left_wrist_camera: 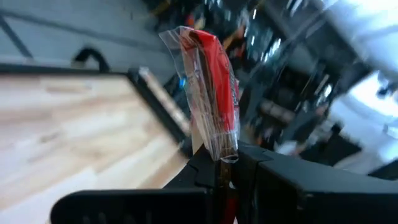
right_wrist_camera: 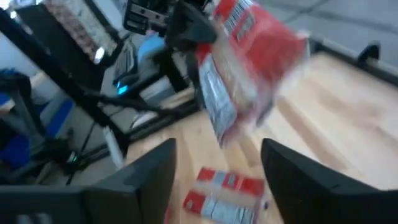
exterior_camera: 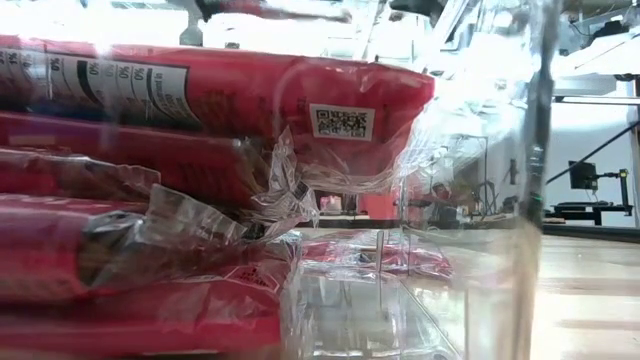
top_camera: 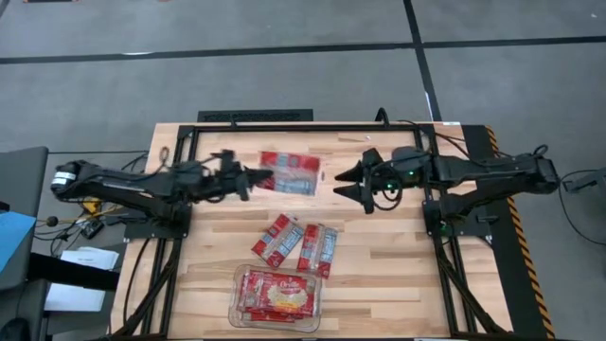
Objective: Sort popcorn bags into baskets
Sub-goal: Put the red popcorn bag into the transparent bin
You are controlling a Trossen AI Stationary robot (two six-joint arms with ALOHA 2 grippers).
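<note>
My left gripper (top_camera: 248, 177) is over the far middle of the table, shut on one red popcorn bag (top_camera: 290, 173) with a pale blue-grey panel. The left wrist view shows this bag (left_wrist_camera: 212, 93) edge-on, and the right wrist view shows it (right_wrist_camera: 249, 62) in the air. My right gripper (top_camera: 343, 184) is open, just right of that bag, its fingers pointing at it without touching. Loose bags (top_camera: 278, 239) (top_camera: 318, 249) lie flat on the table's middle. The clear basket (top_camera: 237, 308) sits at the near edge with several red bags (exterior_camera: 200, 110) stacked inside. My left gripper pinches the bag by its clear sealed end edge (left_wrist_camera: 222, 149) between the two fingers (left_wrist_camera: 205, 171). It comes in level from the table's left. The bag is lifted clear of the table and sticks out beyond the fingertips toward the right gripper.
A black metal frame (top_camera: 256, 126) runs along the table's far edge and down both sides. Bare wood lies between the held bag and the loose bags. In the low view the basket's clear wall (exterior_camera: 535, 180) fills the foreground.
</note>
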